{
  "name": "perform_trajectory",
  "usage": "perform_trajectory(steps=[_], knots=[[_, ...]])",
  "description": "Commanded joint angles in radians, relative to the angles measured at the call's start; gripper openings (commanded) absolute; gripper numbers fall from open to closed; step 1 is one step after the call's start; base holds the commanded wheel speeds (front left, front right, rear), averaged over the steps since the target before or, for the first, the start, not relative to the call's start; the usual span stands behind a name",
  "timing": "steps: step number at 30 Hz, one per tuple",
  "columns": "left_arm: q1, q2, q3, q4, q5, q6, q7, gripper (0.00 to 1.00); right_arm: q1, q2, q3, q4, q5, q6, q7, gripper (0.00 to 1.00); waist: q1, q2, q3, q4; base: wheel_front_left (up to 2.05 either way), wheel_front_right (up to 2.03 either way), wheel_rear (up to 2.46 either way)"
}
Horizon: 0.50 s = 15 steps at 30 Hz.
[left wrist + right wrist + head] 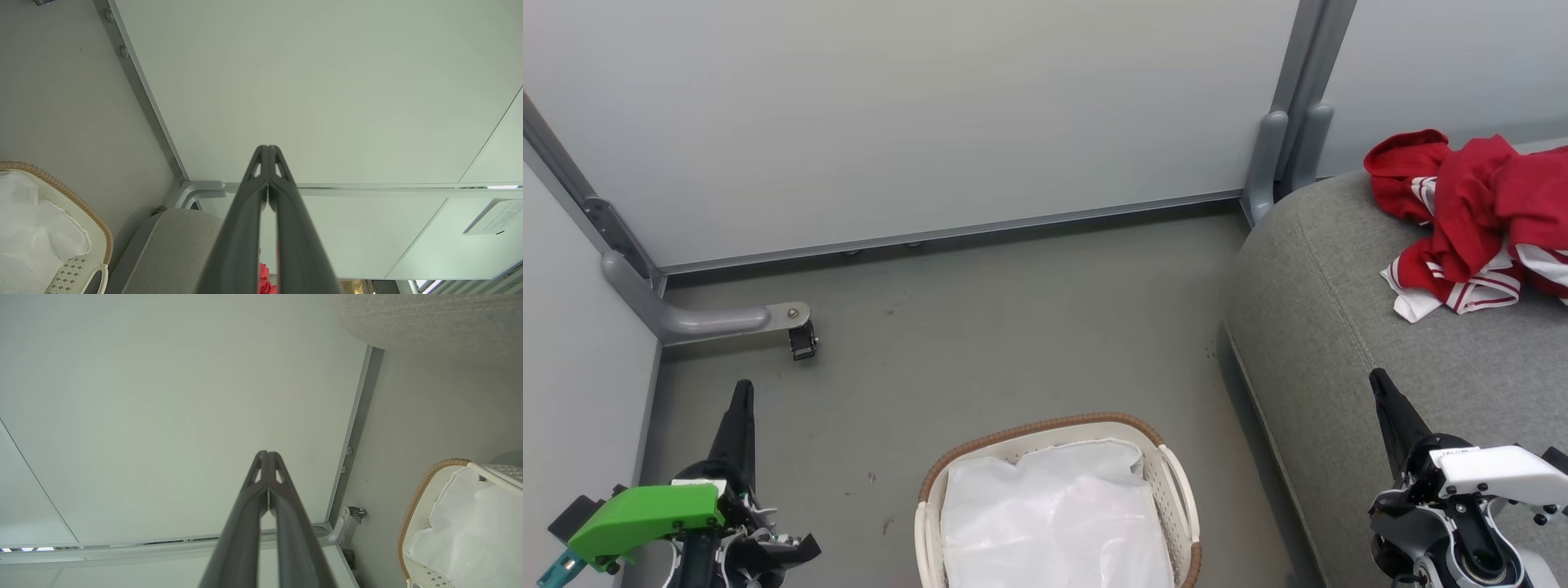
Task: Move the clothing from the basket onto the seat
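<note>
**Two tools pinched closed: left tool [742, 390] and right tool [1378, 377]**

Bright red soft fabric clothing [1478, 200] with white striped trim lies in a crumpled heap on the large grey woven-fabric seat [1339, 327]. In the head view it sits at the upper right, near the seat's rounded far end and well apart from the basket. The oval white perforated plastic basket [1045, 425] with a brown woven rim stands on the grey floor [1013, 327] just beside the seat's edge. A crinkled white plastic liner sheet [1054, 514] lies inside it.

The left tool hangs at the lower left over the floor. Its two long dark fingers meet at the tips with nothing gripped between them. The right tool hangs at the lower right over the near part of the seat, its fingers likewise pressed together and gripping nothing. Pale wall panels [931, 114] in grey metal frames stand behind.
</note>
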Motion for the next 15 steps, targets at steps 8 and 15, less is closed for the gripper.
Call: perform_trajectory(steps=[8,15], knots=[[-0.011,0.005,0.002,-0.002,-0.003,-0.007,0.003,0.0,0.004,-0.006,-0.002,-0.004,0.004,0.0,0.003,0.0,0.0,0.0,0.0,0.0,0.0,0.0,0.0],[-0.011,0.005,0.002,-0.002,-0.003,-0.007,0.003,0.0,0.004,-0.006,-0.002,-0.004,0.004,0.0,0.003,0.0,0.0,0.0,0.0,0.0,0.0,0.0,0.0]])
